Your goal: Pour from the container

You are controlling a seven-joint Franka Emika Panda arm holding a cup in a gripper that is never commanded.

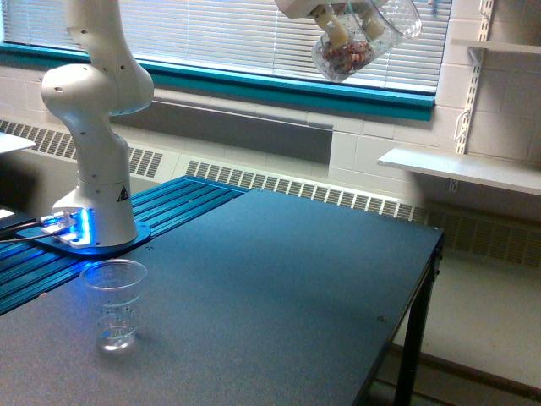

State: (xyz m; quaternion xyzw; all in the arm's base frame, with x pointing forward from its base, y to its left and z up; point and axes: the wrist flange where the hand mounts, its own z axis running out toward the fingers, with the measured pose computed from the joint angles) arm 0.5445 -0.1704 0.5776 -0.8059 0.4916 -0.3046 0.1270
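Overhead, fingers (351, 30) are clamping a tilted clear smooth plastic cup (365, 42) of reddish bits, high above the dark desk (279, 279).

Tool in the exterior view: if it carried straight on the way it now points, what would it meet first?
The tool holds the tilted clear cup, angled toward the window blinds; those look first in line, though depth is unclear.

Single exterior view, mid-range, set above the dark grey rectangular table (279, 279), looking down and across it toward the window blinds (254, 38) at 12 o'clock. White robot arm base (95, 211) sits at 9 o'clock, frame top crops the arm.
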